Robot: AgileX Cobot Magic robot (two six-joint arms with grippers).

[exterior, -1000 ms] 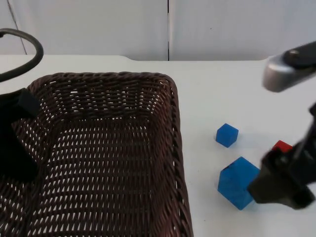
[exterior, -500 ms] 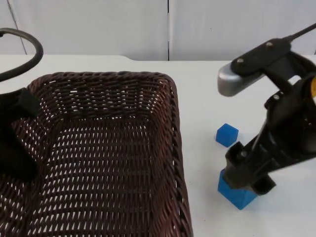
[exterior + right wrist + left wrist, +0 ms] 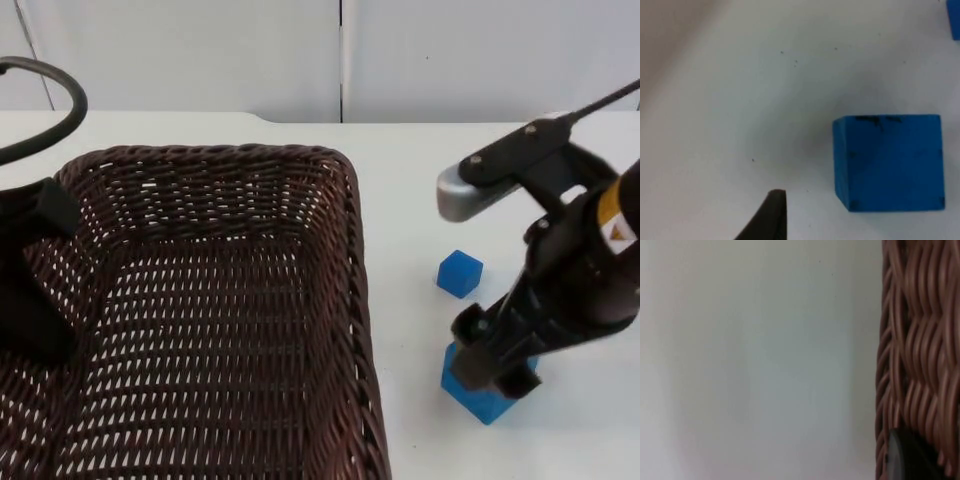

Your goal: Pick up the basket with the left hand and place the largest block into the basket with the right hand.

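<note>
1. The left gripper (image 3: 40,215) sits at the left rim of the basket (image 3: 210,300), and in the left wrist view a dark fingertip (image 3: 910,460) lies against the weave (image 3: 920,340). It looks clamped on the rim, though the far finger is hidden behind the wicker. If the bite is shallow, the basket could tip or slip once a block drops in.
2. The basket fills the left half of the table (image 3: 420,180); its near edge is cut off, so I cannot tell whether it is lifted clear or touching the table.
3. The big block (image 3: 482,392) lies near the front edge, right of the basket, on the table. The right gripper (image 3: 497,372) hangs directly over it.
4. In the right wrist view one fingertip (image 3: 771,215) stands well apart from the block's side (image 3: 890,162), so the claw is spread, not yet closed. The other finger is out of sight; if it lands on the block's top instead of beside it, the block could be knocked aside.
5. The small block (image 3: 460,273) sits just behind; a sideways nudge could push the big one into it.
</note>
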